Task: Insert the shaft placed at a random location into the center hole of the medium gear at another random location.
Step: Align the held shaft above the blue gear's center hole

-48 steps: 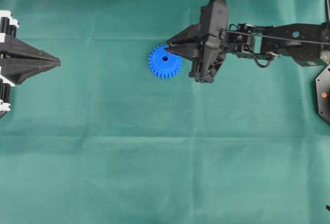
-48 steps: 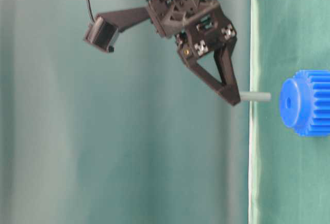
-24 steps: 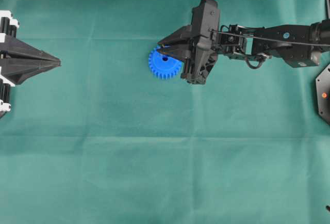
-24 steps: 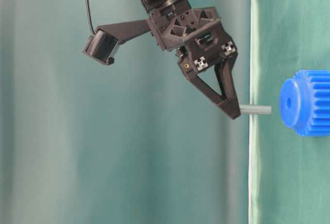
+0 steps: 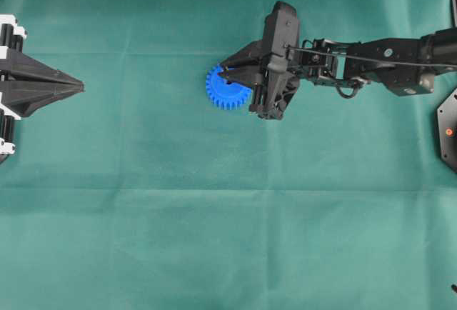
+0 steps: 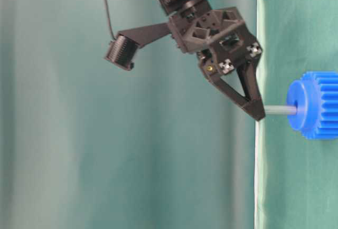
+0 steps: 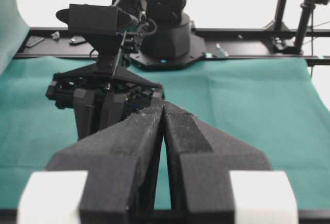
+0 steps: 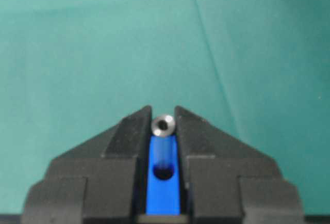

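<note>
One pincer active: right pincer (image 6: 257,114) pinching shaft (image 6: 280,110) | change: shaft tip has closed the gap, now touching centre hole (image 8: 163,173) of medium gear (image 5: 227,88) | insertion starting | left pincer (image 7: 164,111) pressed together, far left.

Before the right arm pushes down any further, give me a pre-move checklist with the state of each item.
1. Right gripper shut on the shaft: ok.
2. Shaft tip meets the medium gear at its hub face: ok in the table-level view.
3. Shaft lined up with the center hole: not yet, looks slightly off to one side from the right wrist view; it has not entered.
4. Gear flat on the green cloth: ok.
5. Left gripper parked far from the gear, jaws together: ok.
</note>
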You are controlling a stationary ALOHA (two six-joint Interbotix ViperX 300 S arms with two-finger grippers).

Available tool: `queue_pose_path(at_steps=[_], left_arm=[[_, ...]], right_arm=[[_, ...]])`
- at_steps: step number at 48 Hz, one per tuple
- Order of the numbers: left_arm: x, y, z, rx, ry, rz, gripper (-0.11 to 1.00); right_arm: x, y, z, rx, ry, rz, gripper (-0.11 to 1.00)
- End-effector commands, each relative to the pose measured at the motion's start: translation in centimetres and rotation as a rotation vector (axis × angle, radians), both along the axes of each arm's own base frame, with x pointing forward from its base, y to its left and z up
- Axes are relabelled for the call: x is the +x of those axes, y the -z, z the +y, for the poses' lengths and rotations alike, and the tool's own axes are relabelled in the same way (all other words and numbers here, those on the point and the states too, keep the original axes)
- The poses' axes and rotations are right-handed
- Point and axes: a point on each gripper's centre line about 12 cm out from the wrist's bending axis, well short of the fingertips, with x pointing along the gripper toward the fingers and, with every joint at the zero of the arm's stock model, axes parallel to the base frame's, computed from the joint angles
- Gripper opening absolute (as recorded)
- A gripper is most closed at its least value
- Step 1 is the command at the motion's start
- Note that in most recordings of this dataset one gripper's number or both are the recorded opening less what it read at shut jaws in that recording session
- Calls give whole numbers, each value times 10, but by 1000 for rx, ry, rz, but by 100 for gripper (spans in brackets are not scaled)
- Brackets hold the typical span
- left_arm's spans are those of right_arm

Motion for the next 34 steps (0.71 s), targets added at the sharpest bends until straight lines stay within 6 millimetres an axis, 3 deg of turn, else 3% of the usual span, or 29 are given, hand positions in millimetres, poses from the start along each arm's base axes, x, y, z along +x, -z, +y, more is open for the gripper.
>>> queue_pose_path(at_steps=[1,18,34], left_arm=[[2,-7,0,2,-1,-18,0],[2,-7,0,0,-1,-20,0],[2,-7,0,0,-1,-20,0]], right_arm=[[4,-5,-1,-2,6,-28,14],[2,-4,-1,0,7,-22,14],[-4,-35,1,-16,-1,-52,14]])
